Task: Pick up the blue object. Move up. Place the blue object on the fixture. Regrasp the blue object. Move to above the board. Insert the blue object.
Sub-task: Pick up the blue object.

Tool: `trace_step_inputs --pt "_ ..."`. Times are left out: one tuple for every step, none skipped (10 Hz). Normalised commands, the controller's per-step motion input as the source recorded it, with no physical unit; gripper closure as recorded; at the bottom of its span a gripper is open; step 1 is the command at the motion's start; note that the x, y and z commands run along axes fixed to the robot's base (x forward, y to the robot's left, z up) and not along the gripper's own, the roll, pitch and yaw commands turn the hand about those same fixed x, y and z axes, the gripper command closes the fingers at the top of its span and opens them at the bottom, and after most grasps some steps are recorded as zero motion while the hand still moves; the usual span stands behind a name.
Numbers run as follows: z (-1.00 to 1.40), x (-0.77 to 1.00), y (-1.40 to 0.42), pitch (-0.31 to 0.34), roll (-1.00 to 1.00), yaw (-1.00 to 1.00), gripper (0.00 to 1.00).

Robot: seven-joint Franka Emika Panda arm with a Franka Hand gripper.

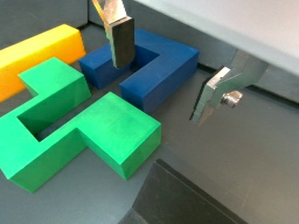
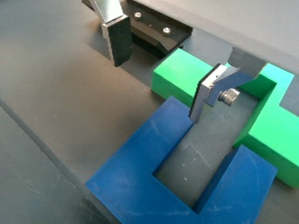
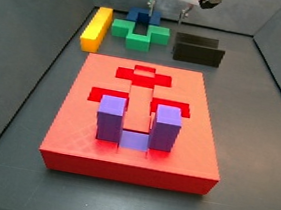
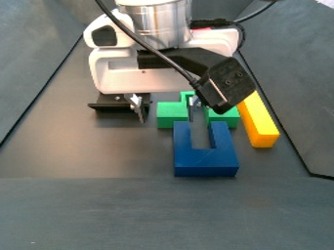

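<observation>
Hanging open and empty, the gripper (image 1: 170,70) straddles one prong of the blue object (image 1: 149,72), which lies on the floor beside the green block (image 1: 70,122). It should lower squarely before closing.

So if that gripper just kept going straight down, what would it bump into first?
Probably the blue object. The gripper hangs open above it, pointing down, one finger over the slot, the other outside a prong. That prong sits between the fingers; how the fingertips clear it is unclear.
</observation>
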Motion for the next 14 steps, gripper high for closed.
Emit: trace_step_inputs --pt "-0.24 -0.16 0.08 0.0 -0.13 0.0 0.0" --pt "-0.24 -0.16 0.08 0.0 -0.13 0.0 0.0" --pt "-0.21 -0.13 0.07 0.0 -0.13 0.0 0.0" --pt "-0.2 -0.11 0.07 0.0 -0.13 0.0 0.0" --pt "-0.19 -0.11 0.07 0.0 -0.13 0.0 0.0" --pt "-0.18 -0.08 0.07 0.0 -0.14 0.0 0.0" --pt "-0.16 0.0 0.04 0.0 -0.14 0.0 0.0" --pt "-0.11 0.0 0.02 0.0 -0.14 0.01 0.0" --pt "-0.09 0.0 0.01 0.0 -0.11 0.01 0.0" --pt "-0.14 0.0 0.0 0.0 -0.11 0.01 0.0" --pt "-0.17 0.0 0.0 0.0 -0.1 0.01 0.0" --pt "-0.14 0.0 0.0 0.0 -0.08 0.0 0.0" --pt "-0.17 0.0 0.0 0.0 -0.08 0.0 0.0" --pt "0.03 0.0 0.0 0.02 0.0 0.0 0.0"
